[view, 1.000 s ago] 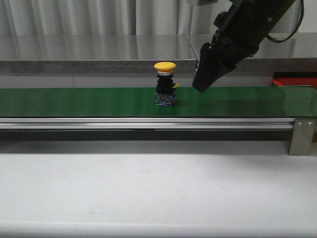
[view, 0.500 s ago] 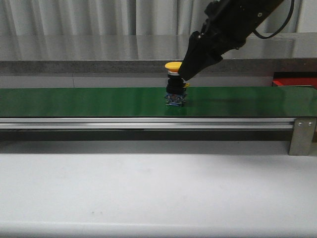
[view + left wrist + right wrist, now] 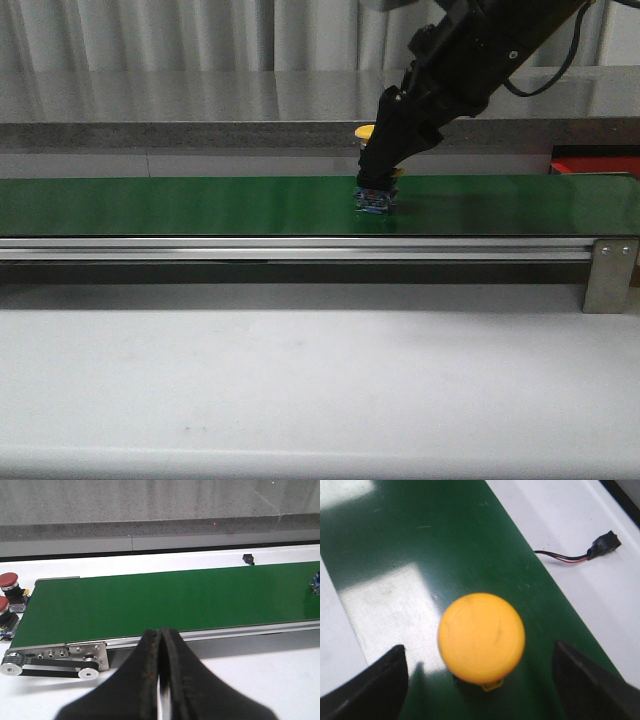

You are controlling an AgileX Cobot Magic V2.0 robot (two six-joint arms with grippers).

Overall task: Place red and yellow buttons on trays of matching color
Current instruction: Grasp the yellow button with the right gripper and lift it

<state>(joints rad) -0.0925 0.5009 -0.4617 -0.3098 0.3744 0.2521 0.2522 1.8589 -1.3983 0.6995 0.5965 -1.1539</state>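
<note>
One yellow button (image 3: 481,637) stands upright on the green belt (image 3: 200,205), toward the belt's right half as seen from the front, and it serves here as the landmark. In the front view its yellow cap (image 3: 365,131) shows only as a sliver beside the dark arm, while its small blue and black base (image 3: 375,200) rests on the belt surface below. The right gripper (image 3: 480,675) is directly over the button, its two black fingers (image 3: 377,685) spread wide, one on either side of the round cap with bare belt visible between each finger and the cap, so the jaws are released and touch nothing. From the right wrist camera the cap looks smooth and round, with a bit of yellow tab sticking out under its edge. A thin wire with a black plug (image 3: 605,542) lies on the white surface beyond the belt's edge, well apart from the button. The left gripper (image 3: 160,680) hangs far from the button, near the belt's opposite end, above the white table (image 3: 300,390); its fingers are pressed together with nothing between them. Two red buttons (image 3: 10,582) stand just off that far end of the belt, next to the silver roller bracket (image 3: 55,657), well apart from the yellow button. A red tray (image 3: 595,160) peeks out behind the belt at the right edge of the front view, on the far side of the button from the red ones.
</note>
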